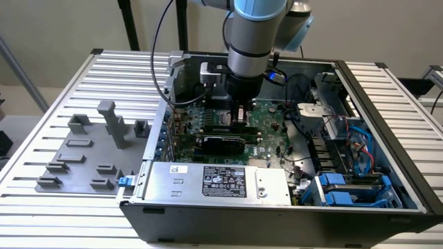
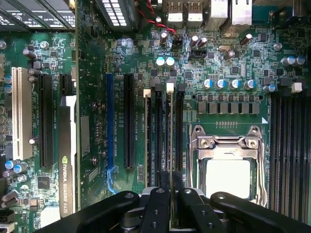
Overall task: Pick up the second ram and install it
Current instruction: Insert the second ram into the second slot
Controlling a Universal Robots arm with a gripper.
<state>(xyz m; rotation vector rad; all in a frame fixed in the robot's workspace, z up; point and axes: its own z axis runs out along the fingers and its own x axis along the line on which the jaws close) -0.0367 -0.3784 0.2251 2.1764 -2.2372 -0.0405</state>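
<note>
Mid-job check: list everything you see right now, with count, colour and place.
Open black computer case: one, on the slatted metal table.
Green motherboard: one, inside the case.
Second ram, thin green stick: one, standing edge-on in a long slot beside the CPU socket, between the fingertips.
Silver CPU socket: one, frame closed.
Long black slots: several, upright on the board.
White slot: one, near the board's edge.
Silver power supply box: one, front of the case.
Grey plastic fixture blocks: several, on the exterior view's left.
Black gripper: one, fingers on either side of the ram's end.
</note>
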